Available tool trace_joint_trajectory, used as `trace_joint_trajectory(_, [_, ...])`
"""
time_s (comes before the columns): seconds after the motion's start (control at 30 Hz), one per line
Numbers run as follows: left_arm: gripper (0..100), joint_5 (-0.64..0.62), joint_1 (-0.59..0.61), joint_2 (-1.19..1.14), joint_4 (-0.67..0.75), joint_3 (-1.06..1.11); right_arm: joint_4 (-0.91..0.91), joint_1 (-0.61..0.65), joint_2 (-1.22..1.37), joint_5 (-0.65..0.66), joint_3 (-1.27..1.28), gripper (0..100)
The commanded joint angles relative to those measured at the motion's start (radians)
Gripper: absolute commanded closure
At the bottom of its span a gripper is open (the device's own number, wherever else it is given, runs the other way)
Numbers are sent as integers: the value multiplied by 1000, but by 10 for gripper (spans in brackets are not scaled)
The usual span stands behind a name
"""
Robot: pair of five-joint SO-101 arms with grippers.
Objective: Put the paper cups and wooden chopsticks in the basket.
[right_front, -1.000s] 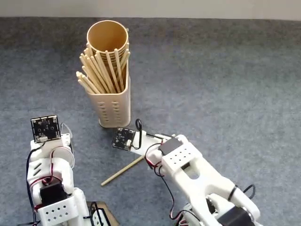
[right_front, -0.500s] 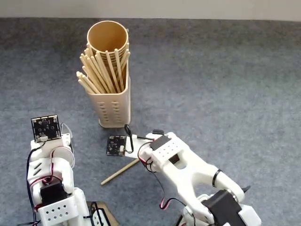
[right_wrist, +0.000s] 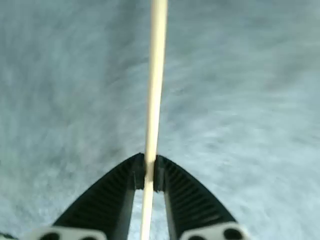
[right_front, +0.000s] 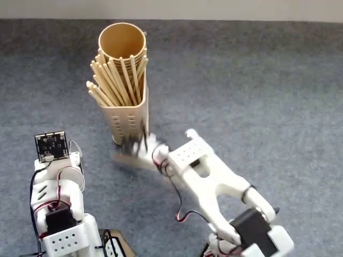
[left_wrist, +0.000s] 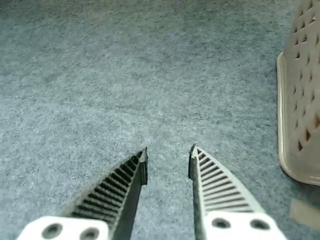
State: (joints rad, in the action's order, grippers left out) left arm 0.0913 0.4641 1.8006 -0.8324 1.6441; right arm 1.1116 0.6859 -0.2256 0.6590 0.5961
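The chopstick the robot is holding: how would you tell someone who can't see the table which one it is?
Find the tall cream basket on the grey carpet, with a paper cup and a bundle of chopsticks standing in it. Close by its base, the right gripper pinches the chopstick. It is the single one outside the basket; the others stand packed inside.

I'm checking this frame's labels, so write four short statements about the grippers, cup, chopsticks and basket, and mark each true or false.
1. The right gripper has its jaws shut on a chopstick. True.
2. The left gripper holds a paper cup. False: its jaws are open and empty above the carpet.
3. A paper cup stands in the basket next to many chopsticks. True.
4. The basket lies on its side. False: it stands upright.
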Motion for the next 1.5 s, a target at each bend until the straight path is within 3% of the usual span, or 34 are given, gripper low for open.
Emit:
trace_joint_trajectory(0.0, [848, -9, -18, 12, -2, -44, 58, -97, -226, -313, -199, 993])
trace_joint_trajectory(0.1, [848, -9, -18, 12, -2, -44, 47, -182, -351, -448, -332, 993])
trace_joint_trajectory(0.27, [848, -9, -18, 12, -2, -44, -188, -202, -418, -537, -417, 993])
trace_joint_trajectory(0.4, [848, -9, -18, 12, -2, -44, -337, -148, -415, -535, -417, 993])
trace_joint_trajectory(0.6, [848, -9, -18, 12, 0, -44, -364, -62, -414, -540, -417, 993])
trace_joint_trajectory(0.67, [848, -9, -18, 12, 0, -44, -463, -45, -412, -575, -409, 993])
trace_joint_trajectory(0.93, [848, -9, -18, 12, 2, -44, -926, 16, -412, -707, -163, 993])
trace_joint_trajectory(1.17, [848, -8, -18, 12, 5, -24, -1262, 47, -407, -723, 176, 992])
trace_joint_trajectory(1.33, [848, -8, -19, 12, 5, -24, -1305, 41, -415, -715, 263, 966])
trace_joint_trajectory(1.47, [848, -8, -19, 12, 5, -24, -1178, 47, -435, -715, 228, 800])
